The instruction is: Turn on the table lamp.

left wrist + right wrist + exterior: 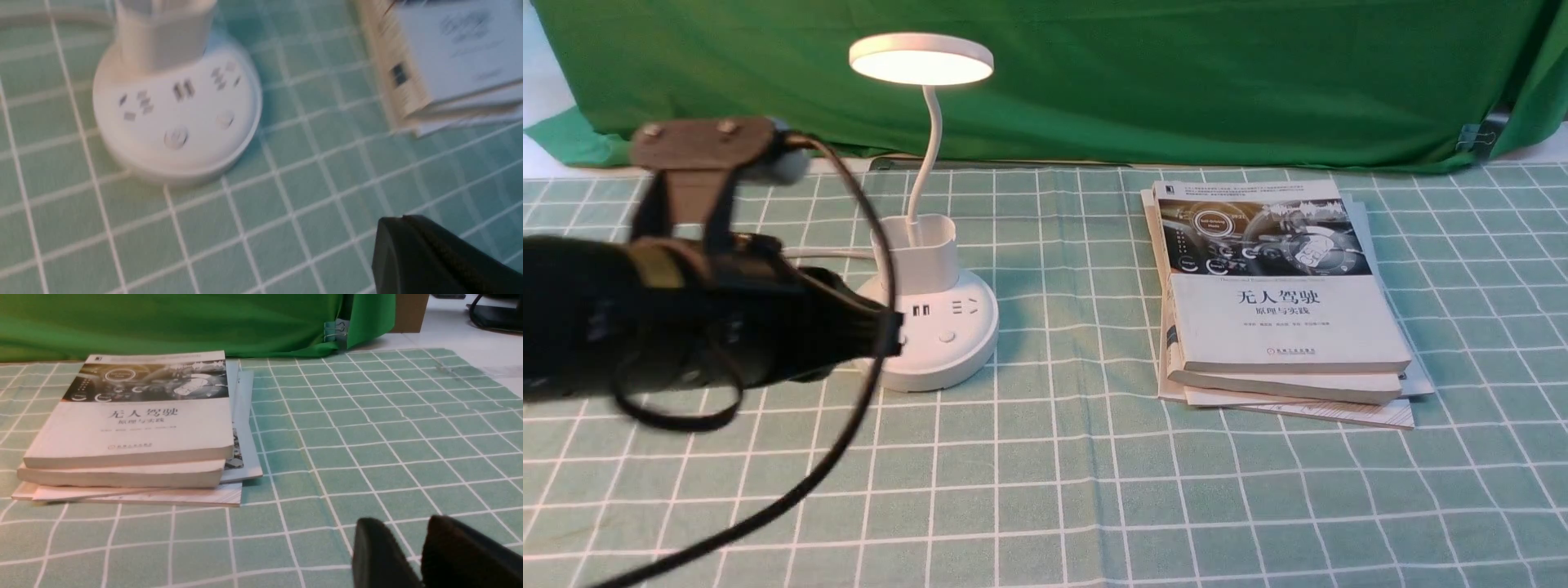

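The white table lamp stands left of centre, and its round disc head (921, 59) glows bright. A thin gooseneck (929, 139) runs down into the cup-shaped holder (915, 253) on the round base (956, 347). The base (175, 118) carries sockets, USB ports and two buttons (176, 138) (225, 119). My left gripper (894, 333) is shut with nothing in it, and its tip overlaps the base's left side in the front view. In the blurred left wrist view, the left gripper (402, 218) hangs over the cloth, apart from the base. My right gripper (402, 522) is slightly open and empty above the cloth.
A stack of books (1282, 302) lies right of the lamp, and the same stack of books (135, 428) shows in the right wrist view. A green checked cloth (1094, 490) covers the table. A green backdrop (1176, 73) hangs behind. My left arm's black cable (849, 441) loops down in front.
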Robot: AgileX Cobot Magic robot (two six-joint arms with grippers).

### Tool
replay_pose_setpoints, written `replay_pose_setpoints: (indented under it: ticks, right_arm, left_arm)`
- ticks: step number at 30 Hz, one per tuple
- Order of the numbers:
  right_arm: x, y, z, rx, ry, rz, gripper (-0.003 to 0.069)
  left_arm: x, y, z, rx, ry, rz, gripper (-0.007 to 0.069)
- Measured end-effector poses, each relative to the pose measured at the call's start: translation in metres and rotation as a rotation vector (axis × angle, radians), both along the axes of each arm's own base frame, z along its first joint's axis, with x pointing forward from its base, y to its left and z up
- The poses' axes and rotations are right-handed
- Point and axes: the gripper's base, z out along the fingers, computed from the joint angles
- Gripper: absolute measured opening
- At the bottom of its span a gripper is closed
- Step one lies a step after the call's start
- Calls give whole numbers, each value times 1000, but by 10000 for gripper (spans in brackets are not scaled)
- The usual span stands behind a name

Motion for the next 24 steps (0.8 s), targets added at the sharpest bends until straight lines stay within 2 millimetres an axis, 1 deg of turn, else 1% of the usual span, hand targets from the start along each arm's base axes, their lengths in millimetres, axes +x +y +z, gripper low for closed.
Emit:
replay_pose_setpoints:
  ticks: [1, 2, 3, 6, 9, 15, 22, 24]
  right_arm:
    - [0, 0, 0, 0, 0, 0, 238]
    - [0, 0, 0, 0, 0, 0, 238]
    - [0, 0, 0, 0, 0, 0, 238]
    - [0, 0, 0, 0, 0, 0, 238]
    - [0, 0, 0, 0, 0, 0, 238]
    - [0, 0, 0, 0, 1, 0, 238]
    - [0, 0, 0, 0, 0, 0, 238]
    - [0, 0, 0, 0, 0, 0, 238]
  left_arm:
    - [-14, 8, 8, -40, -88, 17, 0]
    - [-16, 9, 9, -45, -103, 20, 0]
    - [-33, 20, 16, -91, -204, 47, 0]
    - [-59, 35, 20, -145, -330, 75, 0]
    - [-83, 47, 17, -153, -420, 77, 0]
    - [-106, 58, 12, -151, -510, 75, 0]
    - [-109, 61, 8, -116, -536, 71, 0]
    - [-111, 63, -2, -75, -568, 73, 0]
